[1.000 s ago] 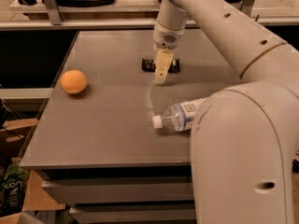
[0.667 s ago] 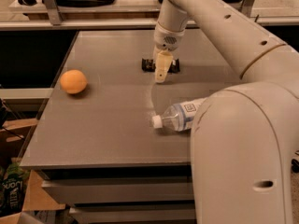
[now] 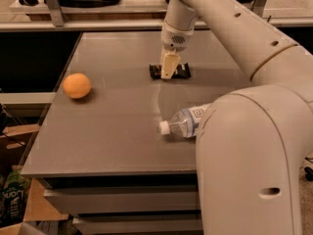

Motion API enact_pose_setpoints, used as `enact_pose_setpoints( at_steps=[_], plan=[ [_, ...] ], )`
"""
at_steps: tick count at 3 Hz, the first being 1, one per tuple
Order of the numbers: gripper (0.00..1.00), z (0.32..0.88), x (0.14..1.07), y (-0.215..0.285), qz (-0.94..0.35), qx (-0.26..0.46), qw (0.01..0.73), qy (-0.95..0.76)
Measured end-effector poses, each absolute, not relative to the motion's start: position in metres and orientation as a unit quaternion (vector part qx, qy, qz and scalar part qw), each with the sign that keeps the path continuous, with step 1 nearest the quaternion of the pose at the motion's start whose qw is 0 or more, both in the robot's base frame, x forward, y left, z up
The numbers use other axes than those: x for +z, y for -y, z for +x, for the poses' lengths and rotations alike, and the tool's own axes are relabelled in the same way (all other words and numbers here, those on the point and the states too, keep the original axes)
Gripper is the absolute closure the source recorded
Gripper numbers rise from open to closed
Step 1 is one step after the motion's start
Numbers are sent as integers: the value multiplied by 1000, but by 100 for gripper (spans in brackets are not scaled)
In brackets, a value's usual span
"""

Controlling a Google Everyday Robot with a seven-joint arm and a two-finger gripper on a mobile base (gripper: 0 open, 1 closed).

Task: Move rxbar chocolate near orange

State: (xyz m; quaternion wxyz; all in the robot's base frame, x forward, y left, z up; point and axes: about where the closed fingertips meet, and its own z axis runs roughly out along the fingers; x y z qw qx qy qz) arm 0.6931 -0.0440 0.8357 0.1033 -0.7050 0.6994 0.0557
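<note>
The rxbar chocolate [image 3: 183, 71], a small dark bar, lies flat near the far middle of the grey table [image 3: 112, 131]. My gripper [image 3: 168, 68] points straight down onto the middle of the bar and hides its centre; both ends of the bar show on either side. The bar rests on the table surface. The orange [image 3: 77, 85] sits near the table's left edge, well to the left and slightly in front of the bar.
A clear plastic water bottle [image 3: 187, 122] lies on its side in front of the bar, cap pointing left. My arm's large white body [image 3: 244, 170] fills the right foreground. Boxes and bags [image 3: 14, 199] sit on the floor at the lower left.
The gripper has stayed over the bar, with almost no visible shift. The bar has shifted slightly to the front; the orange and the bottle have not moved.
</note>
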Motion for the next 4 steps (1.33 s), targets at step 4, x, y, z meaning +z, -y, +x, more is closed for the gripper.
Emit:
enact_pose_setpoints(
  at_steps=[4],
  plan=[
    [100, 693, 893, 23, -736, 11, 162, -657]
  ],
)
